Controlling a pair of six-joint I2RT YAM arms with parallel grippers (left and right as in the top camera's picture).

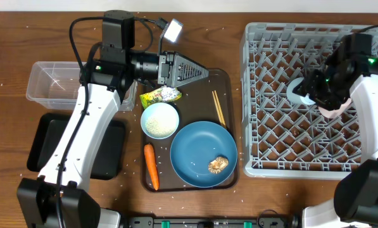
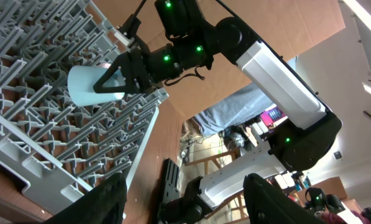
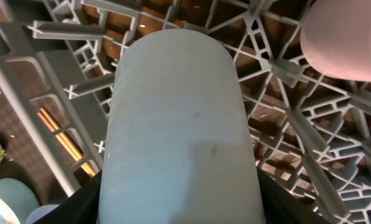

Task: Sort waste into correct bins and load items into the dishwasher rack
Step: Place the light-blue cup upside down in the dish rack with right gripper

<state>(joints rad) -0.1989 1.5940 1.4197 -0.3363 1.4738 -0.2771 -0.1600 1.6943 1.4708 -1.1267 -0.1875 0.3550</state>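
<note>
Gripping the light blue cup in my right claw, I hold it tilted just above the lattice of the grey dishwasher rack, fingers clamped on its walls. The pink cup sits in the rack just beside it. My left claw hangs open over the brown serving tray, near the yellow-green snack wrapper

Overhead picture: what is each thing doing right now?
Light blue cup: held by right gripper over rack.
Left gripper: open, empty.
Pink cup: in rack.
Bowl: upright, rice inside.
Blue plate: flat, brown lump on it.
Carrot: lying on brown tray.
Chopsticks: lying on brown tray.
Wrapper: crumpled, on brown tray.
Clear tub: empty.
</note>
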